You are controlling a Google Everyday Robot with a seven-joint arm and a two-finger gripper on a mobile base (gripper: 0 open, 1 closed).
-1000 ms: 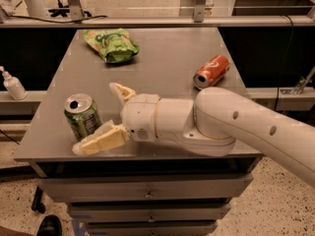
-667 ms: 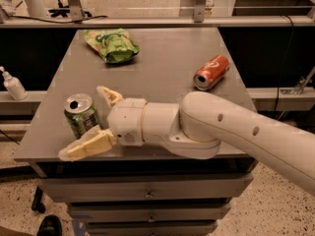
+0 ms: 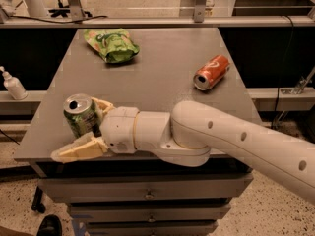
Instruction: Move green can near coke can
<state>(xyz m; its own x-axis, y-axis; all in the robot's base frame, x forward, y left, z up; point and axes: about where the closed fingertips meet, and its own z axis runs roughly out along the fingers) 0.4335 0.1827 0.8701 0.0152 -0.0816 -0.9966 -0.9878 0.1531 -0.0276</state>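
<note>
Down at the table's (image 3: 162, 82) near-left edge, around 7 o'clock, reaching in from 4 o'clock with the white arm (image 3: 221, 141) and spreading the gripper (image 3: 77, 130), released, wide around the green can (image 3: 81, 114): flanking it with one finger (image 3: 76, 150) at its 6 o'clock and the other (image 3: 102, 105) at its 1 o'clock, not clamping. Standing upright there between them, silver top showing its opening. Farther back, toward 2 o'clock, lying on its side and well apart: coke can (image 3: 211, 73), silver end facing forward. Farthest off, near 11 o'clock, resting flat: green snack bag (image 3: 112, 44).
</note>
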